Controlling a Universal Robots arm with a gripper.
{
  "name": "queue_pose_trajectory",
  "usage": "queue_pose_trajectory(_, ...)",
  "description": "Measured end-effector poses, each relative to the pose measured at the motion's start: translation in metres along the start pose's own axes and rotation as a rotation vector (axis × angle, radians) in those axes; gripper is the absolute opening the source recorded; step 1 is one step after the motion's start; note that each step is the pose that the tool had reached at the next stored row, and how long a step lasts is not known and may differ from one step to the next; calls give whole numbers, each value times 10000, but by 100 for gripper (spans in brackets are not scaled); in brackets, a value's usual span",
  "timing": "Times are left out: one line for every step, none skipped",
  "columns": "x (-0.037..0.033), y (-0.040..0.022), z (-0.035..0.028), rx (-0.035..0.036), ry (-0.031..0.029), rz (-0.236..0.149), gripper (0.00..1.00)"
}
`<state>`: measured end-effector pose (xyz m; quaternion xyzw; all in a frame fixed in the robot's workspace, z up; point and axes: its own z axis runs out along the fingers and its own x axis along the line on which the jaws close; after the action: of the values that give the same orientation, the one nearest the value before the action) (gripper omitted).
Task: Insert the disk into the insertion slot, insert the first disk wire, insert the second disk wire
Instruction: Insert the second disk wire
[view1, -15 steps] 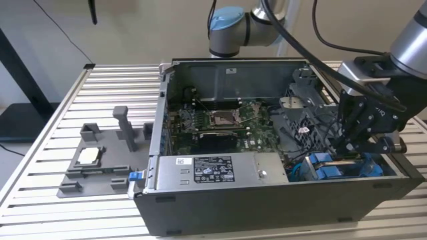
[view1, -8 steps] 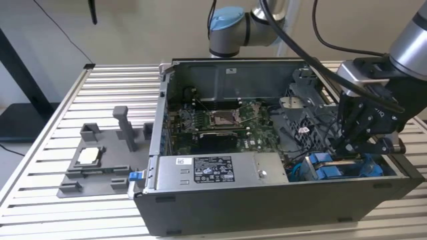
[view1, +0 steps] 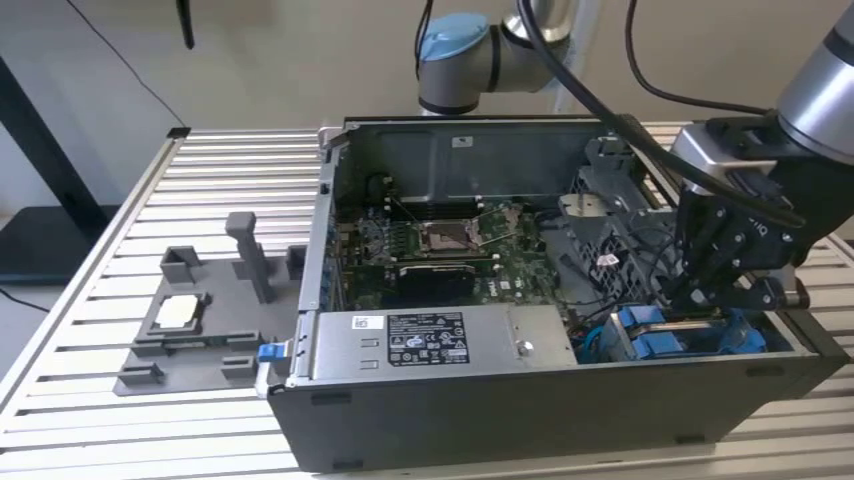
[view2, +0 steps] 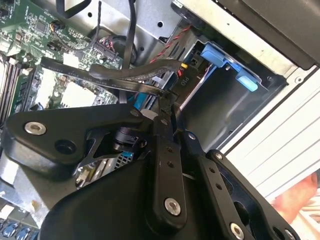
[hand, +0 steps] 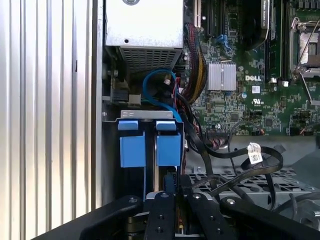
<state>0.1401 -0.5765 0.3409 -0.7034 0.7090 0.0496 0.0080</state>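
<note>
My gripper (view1: 703, 300) reaches down into the front corner of the open dark computer case (view1: 534, 400), at the exterior view's right. Its fingers are shut on the black connector (hand: 170, 178) of a flat black disk wire (view2: 120, 75), right at the insertion slot (hand: 150, 115). In the slot I see the blue carrier tabs of the disk (hand: 132, 149); its silver body is hidden. The same blue tabs (view1: 654, 343) show below the gripper in the exterior view. A second connector with red, yellow and black wires (view2: 184, 76) sits beside the fingertips (view2: 165, 107).
The silver power-supply box (view1: 427, 340) lies along the case front, next to the slot. Behind it are the green motherboard (view1: 454, 245) and loose black cables (hand: 240, 155). A grey fixture (view1: 187, 335) stands on the slatted table (view1: 227, 170) at the exterior view's left.
</note>
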Motion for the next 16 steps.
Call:
queue_pose_trajectory(0,-1,5,2,-2,19,16)
queue_pose_trajectory(1,-1,10,4,-2,39,16)
queue_pose_trajectory(2,-1,16,6,-3,62,16)
queue_pose_trajectory(2,-2,22,7,-3,84,16)
queue_pose_trajectory(3,-3,29,9,-5,103,16)
queue_pose_trajectory(3,-3,34,10,-3,121,16)
queue_pose_trajectory(3,-3,36,12,-1,135,16)
queue_pose_trajectory(4,-3,36,12,-1,136,16)
queue_pose_trajectory(4,-3,36,12,-2,138,16)
queue_pose_trajectory(4,-3,38,12,-5,139,16)
queue_pose_trajectory(4,-3,39,12,-6,140,16)
queue_pose_trajectory(4,-3,39,12,-6,141,16)
queue_pose_trajectory(4,-3,39,13,-8,142,16)
queue_pose_trajectory(4,-3,41,13,-12,142,18)
queue_pose_trajectory(4,-3,41,13,-11,143,18)
queue_pose_trajectory(4,-3,41,12,-10,144,24)
